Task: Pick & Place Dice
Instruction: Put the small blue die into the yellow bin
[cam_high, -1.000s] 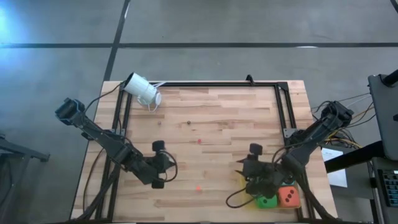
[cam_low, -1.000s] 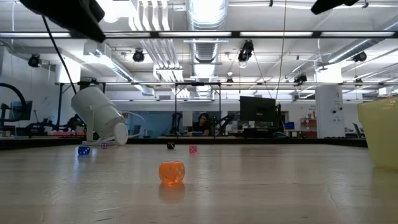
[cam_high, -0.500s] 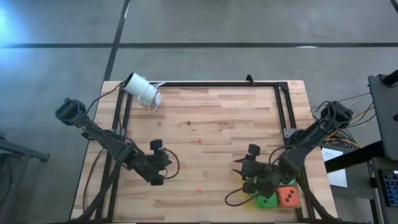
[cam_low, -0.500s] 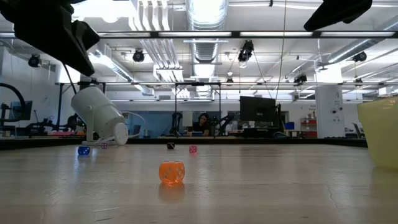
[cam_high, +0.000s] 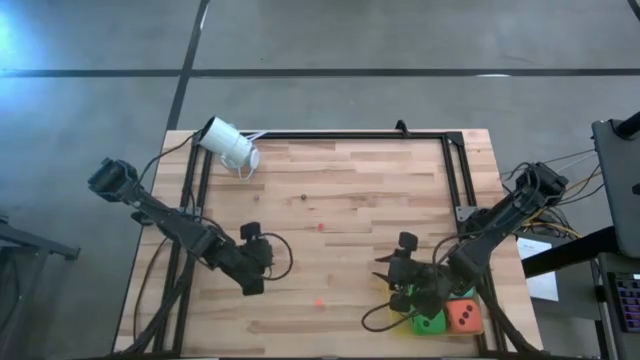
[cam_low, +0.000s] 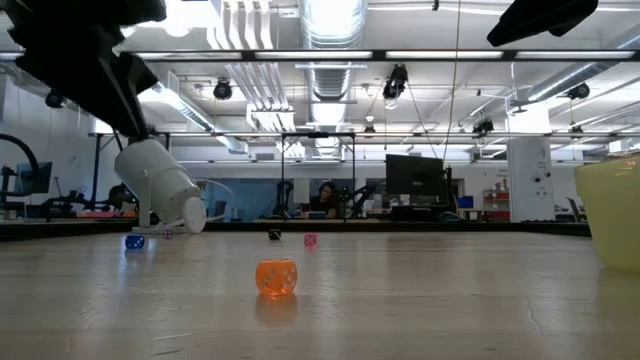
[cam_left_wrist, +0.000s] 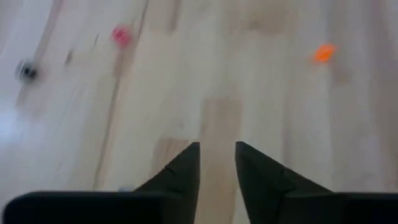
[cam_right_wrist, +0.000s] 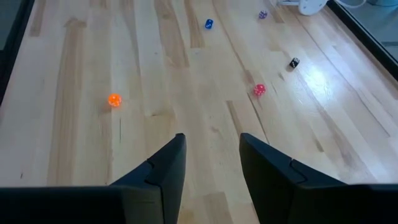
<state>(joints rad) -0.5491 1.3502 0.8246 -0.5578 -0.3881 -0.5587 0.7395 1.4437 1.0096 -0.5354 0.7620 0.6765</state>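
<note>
Both arms hang over the table (cam_high: 350, 180), near the small dice on the open wood; the big green die (cam_high: 430, 322) and the big orange-red die (cam_high: 463, 317) sit side by side at the table's near right corner, just beside the right arm's forward links and behind the right claw (cam_high: 388, 283), which points away from them toward the table's middle. The left claw (cam_high: 262, 262) is well apart, over the left half. Judged from this, the coming move turns on the left claw moving down toward the small dice. The cubes have no long axis, so approach angle should matter little. The right wrist view shows that claw's fingers standing apart over bare wood with nothing between them; the left wrist view shows the left claw's fingers (cam_left_wrist: 186, 171) narrowly parted and likewise empty. Neither wrist view catches the two big dice — they show only small dice, among them an orange one (cam_right_wrist: 114, 99). The overhead view alone places the two big cubes. The table-level view adds a pale yellow container (cam_low: 612, 210) at its right edge, and shows small dice on the table. I cannot pick out the teal die or a second green one with certainty.
</note>
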